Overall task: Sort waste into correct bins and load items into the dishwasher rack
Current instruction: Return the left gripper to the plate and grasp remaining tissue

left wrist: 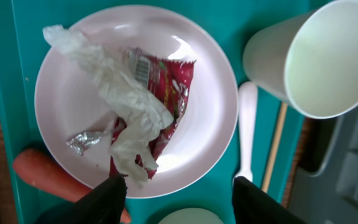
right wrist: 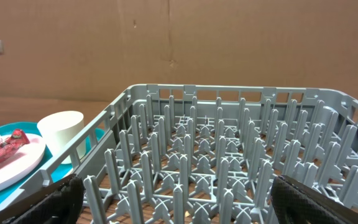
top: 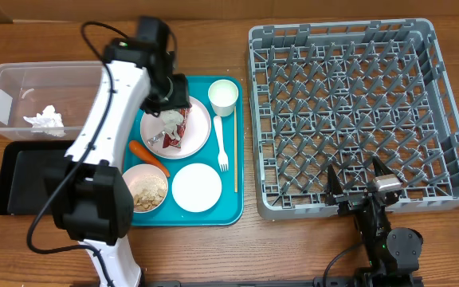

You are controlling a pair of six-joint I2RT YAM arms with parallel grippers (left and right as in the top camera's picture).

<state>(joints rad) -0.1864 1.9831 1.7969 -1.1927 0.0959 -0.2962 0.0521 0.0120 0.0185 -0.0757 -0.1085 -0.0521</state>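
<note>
Left end effector (left wrist: 182, 202) hanging over the pink plate (left wrist: 61, 106), jaws parted and empty, red wrapper (left wrist: 176, 87) and white napkin (left wrist: 114, 81) lying on it, right end effector (top: 362, 190) spread wide at the grey rack (top: 341, 30).

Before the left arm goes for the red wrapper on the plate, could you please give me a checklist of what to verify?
1. Left gripper open and empty: ok, its fingers stand apart above the plate with nothing between them.
2. Red wrapper free to take alone: not ok, a white crumpled sheet lies across it.
3. Clear tub able to receive: ok, only one crumpled napkin lies inside.
4. Black tray empty: cannot tell, the left arm hides part of it.
5. Right gripper out of the way: ok, open at the rack's near edge, away from the teal tray.
</note>
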